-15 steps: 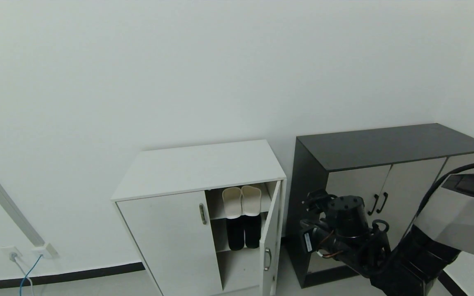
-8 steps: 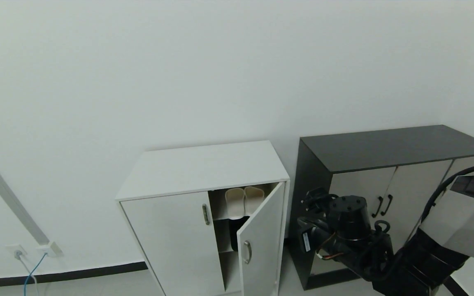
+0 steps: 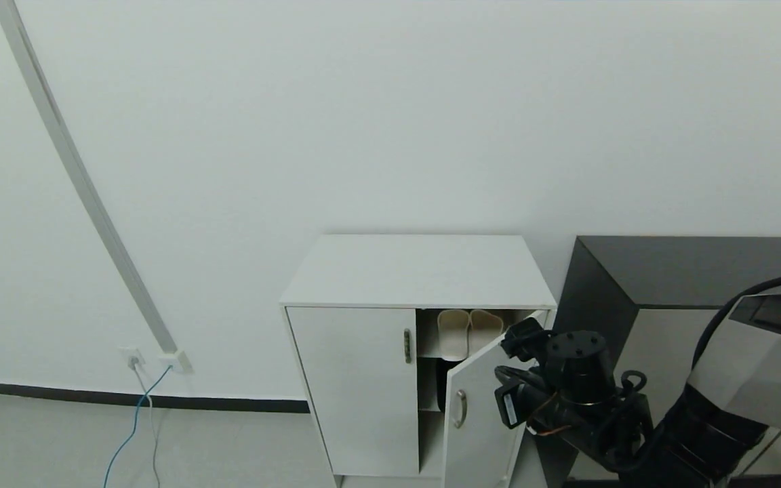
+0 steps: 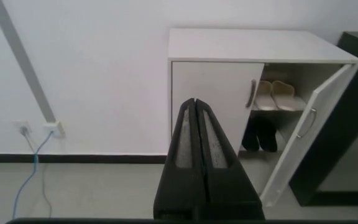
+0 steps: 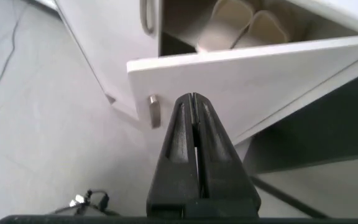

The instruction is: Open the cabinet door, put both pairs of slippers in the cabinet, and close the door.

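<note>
Step in hand: closing the door. Both pairs are already inside, so only the shut is left.

Right pincer (image 5: pixel 194 99): fingers pressed fully together, holding nothing. Its tips are at the outer face of the right door (image 5: pixel 247 68), near the top on the hinge side. I can't tell if it actually touches.

Left pincer (image 4: pixel 195 102): also fully closed and holding nothing. It sits well back from the white cabinet (image 3: pixel 417 271), pointing at the closed left door (image 3: pixel 356 386).

The right door is roughly half ajar. Its free edge with the handle (image 3: pixel 459 409) lies to the robot's left of the right pincer tips and lower.

Contents, both beyond the right pincer past the door:
- Upper shelf: 1 beige pair of slippers (image 3: pixel 470 331), side by side.
- Shelf below: 1 black pair of slippers (image 4: pixel 260 134), partly hidden by the door in the head view.

Next move, my read: keep the fingers closed and push the door face inward until it is flush with the left door. Contact nearer the handle would give more leverage than the hinge side. Neither pair seems to stick out past the shelf front, so a jam looks unlikely.

The dark cabinet (image 3: pixel 668 264) stands close on the robot's right of the pincer, so elbow room is tight.
</note>
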You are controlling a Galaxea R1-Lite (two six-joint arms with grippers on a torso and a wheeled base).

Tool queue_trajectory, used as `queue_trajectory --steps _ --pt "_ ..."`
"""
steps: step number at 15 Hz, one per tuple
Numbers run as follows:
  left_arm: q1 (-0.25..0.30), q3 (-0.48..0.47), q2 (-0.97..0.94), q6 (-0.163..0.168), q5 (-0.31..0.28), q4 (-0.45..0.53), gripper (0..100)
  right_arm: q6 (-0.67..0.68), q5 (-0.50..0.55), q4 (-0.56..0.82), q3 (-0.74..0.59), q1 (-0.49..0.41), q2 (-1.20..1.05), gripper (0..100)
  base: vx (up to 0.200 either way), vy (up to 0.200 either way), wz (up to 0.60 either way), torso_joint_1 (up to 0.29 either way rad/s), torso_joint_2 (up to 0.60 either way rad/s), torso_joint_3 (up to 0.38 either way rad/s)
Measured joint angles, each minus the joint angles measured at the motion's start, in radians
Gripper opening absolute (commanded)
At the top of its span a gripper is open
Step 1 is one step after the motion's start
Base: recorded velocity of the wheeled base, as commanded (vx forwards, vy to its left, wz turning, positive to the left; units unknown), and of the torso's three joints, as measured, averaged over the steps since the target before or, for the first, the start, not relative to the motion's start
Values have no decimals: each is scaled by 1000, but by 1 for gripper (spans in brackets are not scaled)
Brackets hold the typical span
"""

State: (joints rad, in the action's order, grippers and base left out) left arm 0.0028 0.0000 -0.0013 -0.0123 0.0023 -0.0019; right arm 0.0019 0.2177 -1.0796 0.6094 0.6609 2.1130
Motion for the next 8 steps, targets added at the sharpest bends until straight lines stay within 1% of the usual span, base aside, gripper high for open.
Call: queue_trajectory --steps 2,4,7,8 --pt "-2 0 0 0 0 1 0 -19 -2 -3 -24 2 2 0 0 0 0 0 0 0" --pt "-1 0 0 1 0 1 0 -65 -30 -2 -61 3 2 0 200 0 0 2 5 0" --pt "-1 0 0 1 0 1 0 -75 -45 -15 -85 15 22 0 200 0 0 -2 2 -1" --pt "-1 0 0 1 0 1 0 -75 -45 -37 -88 18 35 0 0 0 0 0 0 0"
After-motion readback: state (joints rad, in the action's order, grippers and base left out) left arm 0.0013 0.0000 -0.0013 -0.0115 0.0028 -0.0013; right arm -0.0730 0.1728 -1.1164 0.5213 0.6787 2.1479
